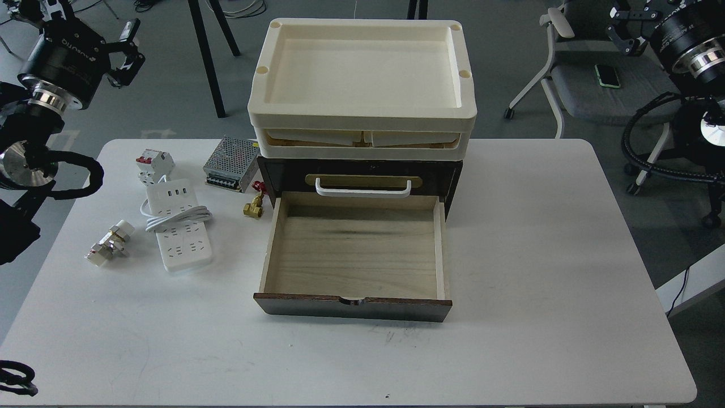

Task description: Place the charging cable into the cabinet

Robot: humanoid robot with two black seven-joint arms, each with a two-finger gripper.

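Nearby, circuit breaker (154, 165) behind charging cable (179, 225), brass valve (254, 207) beside cabinet (362, 177).

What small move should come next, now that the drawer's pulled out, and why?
Probably bring the left claw down over the power strip. The cabinet drawer already stands open and looks empty, so nothing needs opening. The strip lies flat on the table left of the drawer, cord looped across it, and both claws hang high, holding nothing; the left one is nearer.

Grey floor, white table (538, 255) – grey office chair (600, 85) at rt w/ phone (607, 75) on seat.
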